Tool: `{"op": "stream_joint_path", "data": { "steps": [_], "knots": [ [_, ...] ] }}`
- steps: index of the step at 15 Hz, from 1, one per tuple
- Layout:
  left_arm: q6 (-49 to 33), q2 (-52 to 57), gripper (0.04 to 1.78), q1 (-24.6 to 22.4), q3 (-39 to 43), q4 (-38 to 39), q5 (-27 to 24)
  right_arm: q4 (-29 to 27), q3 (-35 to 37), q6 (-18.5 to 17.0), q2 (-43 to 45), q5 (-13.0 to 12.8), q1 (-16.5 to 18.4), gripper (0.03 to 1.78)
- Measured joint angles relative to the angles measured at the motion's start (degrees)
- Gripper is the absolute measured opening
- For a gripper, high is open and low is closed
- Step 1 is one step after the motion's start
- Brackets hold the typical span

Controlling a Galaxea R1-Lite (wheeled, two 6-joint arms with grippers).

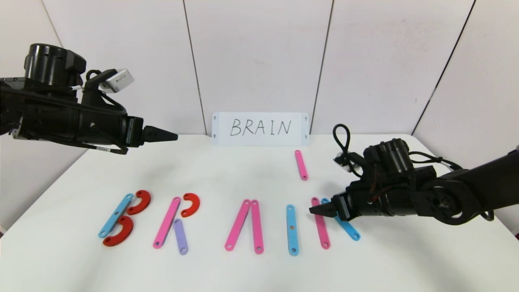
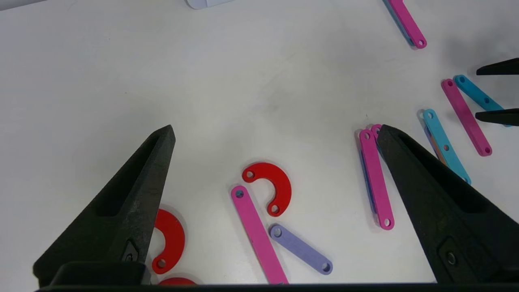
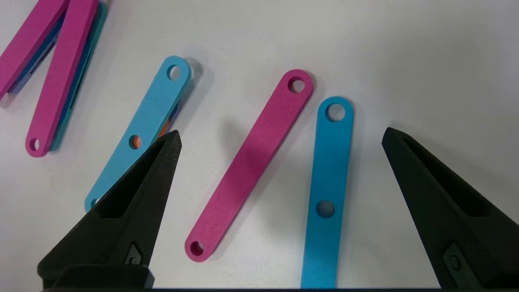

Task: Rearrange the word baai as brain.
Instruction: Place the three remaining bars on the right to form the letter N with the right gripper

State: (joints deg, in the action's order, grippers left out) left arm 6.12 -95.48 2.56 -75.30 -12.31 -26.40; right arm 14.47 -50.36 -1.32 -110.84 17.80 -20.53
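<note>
While the left gripper (image 1: 172, 135) idles with spread fingers, right gripper (image 3: 279, 138) fingers straddle N's pink strip (image 3: 249, 164) and blue strip (image 3: 328, 190), spread; spare pink strip (image 1: 301, 164) probably goes next.

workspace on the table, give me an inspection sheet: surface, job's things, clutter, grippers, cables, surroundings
surface: white table, flat, bare behind the letter row.
job's things: strip letters in a row: B of a blue strip and two red curves; R of a pink strip, a red curve and a purple strip; A of two pink strips, no crossbar; I one blue strip; N unfinished, pink strip and blue strip only.
clutter: spare pink strip lying apart near the card.
grippers: left gripper open, raised over the table's left; right gripper open, low over the N strips.
cables: black loop on the right arm.
surroundings: white card reading BRAIN against white wall panels.
</note>
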Motion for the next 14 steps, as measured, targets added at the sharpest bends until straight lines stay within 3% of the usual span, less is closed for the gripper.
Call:
{"op": "stream_joint_path", "data": {
  "steps": [2,14],
  "knots": [
    [-0.01,-0.02,1.74,0.00,-0.02,0.00,0.00,0.11,-0.60,0.02,-0.73,-1.02,-0.17,1.74],
    [-0.01,-0.06,1.74,-0.02,-0.11,0.00,0.02,0.20,-2.65,-1.52,-2.94,-1.40,-2.45,1.74]
  ]
}}
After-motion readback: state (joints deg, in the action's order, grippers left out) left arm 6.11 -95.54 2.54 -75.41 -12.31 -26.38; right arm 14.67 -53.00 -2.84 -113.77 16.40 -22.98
